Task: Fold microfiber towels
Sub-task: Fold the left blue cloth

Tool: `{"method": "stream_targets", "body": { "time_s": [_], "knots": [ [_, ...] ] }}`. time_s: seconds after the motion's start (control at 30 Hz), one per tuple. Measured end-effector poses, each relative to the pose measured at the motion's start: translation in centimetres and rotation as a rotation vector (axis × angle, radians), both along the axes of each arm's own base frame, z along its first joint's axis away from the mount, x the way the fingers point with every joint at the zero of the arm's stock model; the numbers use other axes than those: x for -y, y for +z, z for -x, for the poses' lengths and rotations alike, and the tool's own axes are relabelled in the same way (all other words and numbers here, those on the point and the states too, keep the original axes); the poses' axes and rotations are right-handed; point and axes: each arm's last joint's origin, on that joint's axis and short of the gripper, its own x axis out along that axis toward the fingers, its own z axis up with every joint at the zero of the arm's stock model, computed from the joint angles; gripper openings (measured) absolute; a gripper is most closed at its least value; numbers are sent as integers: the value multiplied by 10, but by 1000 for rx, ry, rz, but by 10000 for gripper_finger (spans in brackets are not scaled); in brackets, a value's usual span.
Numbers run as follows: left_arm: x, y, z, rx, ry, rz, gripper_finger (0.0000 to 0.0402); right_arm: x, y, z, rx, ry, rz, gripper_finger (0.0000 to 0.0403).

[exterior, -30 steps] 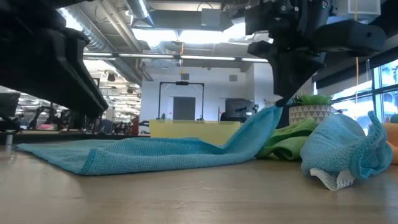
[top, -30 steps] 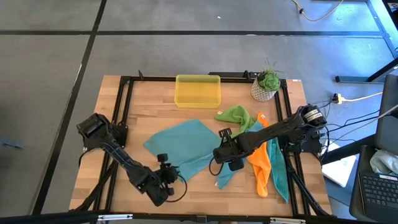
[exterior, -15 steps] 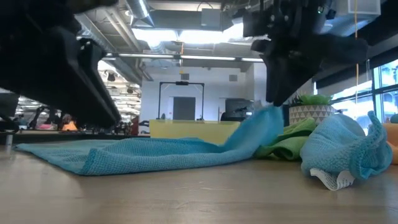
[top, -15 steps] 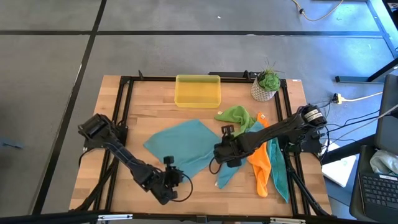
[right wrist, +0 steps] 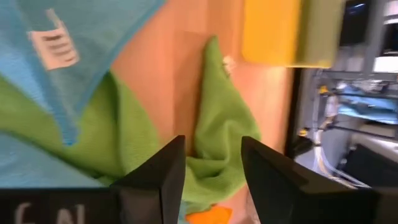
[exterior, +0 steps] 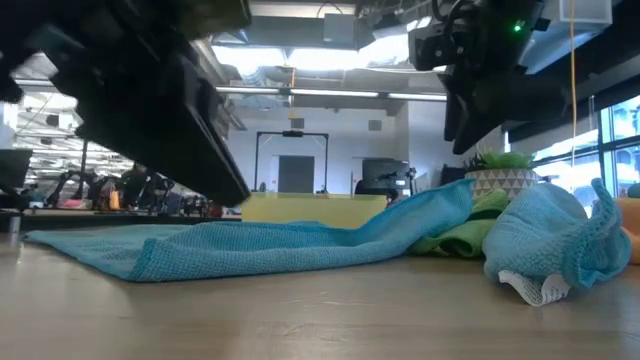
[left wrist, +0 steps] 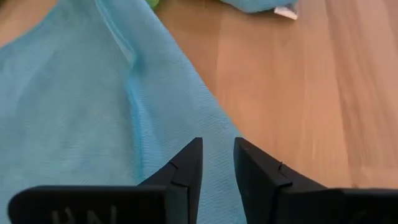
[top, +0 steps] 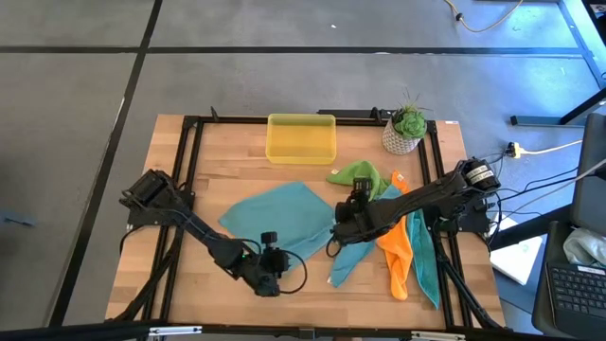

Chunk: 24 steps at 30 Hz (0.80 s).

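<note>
We are working at a wooden table (top: 208, 170) with two dark robot arms, and we are looking at the spreading stage of folding microfiber towels.

One teal towel (top: 275, 220) is lying almost flat in the middle of the table, seen from above as a diamond. It is not yet folded. A lime green towel (top: 358, 176) is sitting crumpled just beyond it, toward the yellow tray (top: 301, 138) and the potted plant (top: 405, 129). An orange towel (top: 396, 248) is bunched beside the right arm, with more teal cloth (top: 426, 258) heaped alongside it at the table's right edge.

Our right gripper (top: 354, 210) is hovering above the flat towel's right corner, close to the green one. Its fingers (right wrist: 163, 171) are standing apart with nothing between them, and the corner is resting loosely on the green towel.

Our left gripper (top: 271, 273) is hanging low over the flat towel's near edge. Its fingers (left wrist: 186, 169) are showing a narrow gap and are holding nothing; teal cloth is lying directly below them.

We are judging that the flattening is nearly finished. The next move probably calls for pulling the flat towel toward the near side and squaring it up, keeping the cloth smooth and clear of the green towel.
</note>
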Motion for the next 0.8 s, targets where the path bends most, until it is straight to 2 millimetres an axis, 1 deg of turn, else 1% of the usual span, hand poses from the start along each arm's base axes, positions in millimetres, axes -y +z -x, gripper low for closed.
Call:
{"method": "stream_targets", "body": {
  "time_s": [0.13,0.27,0.37,0.53,0.6,0.67,0.73,0.8],
  "knots": [
    [3,-18,1,-97,-50,36,84,1,1,0,-8,22,34,158],
    [9,-24,4,-160,-93,98,84,2,1,-1,-13,26,41,158],
    [18,-24,13,-217,-141,125,84,2,1,-1,-11,23,40,158],
    [38,-13,40,-306,-284,152,77,1,0,-2,6,23,15,158],
    [44,-9,55,-375,-329,147,71,0,0,-9,49,35,-38,158],
    [48,-5,71,-447,-356,125,64,-2,-2,-19,117,66,-139,158],
    [48,-2,85,-507,-353,80,55,-4,-8,-33,199,152,-289,158],
    [47,1,98,-543,-333,21,45,-1,-18,-43,282,237,-446,158]
  ]
}}
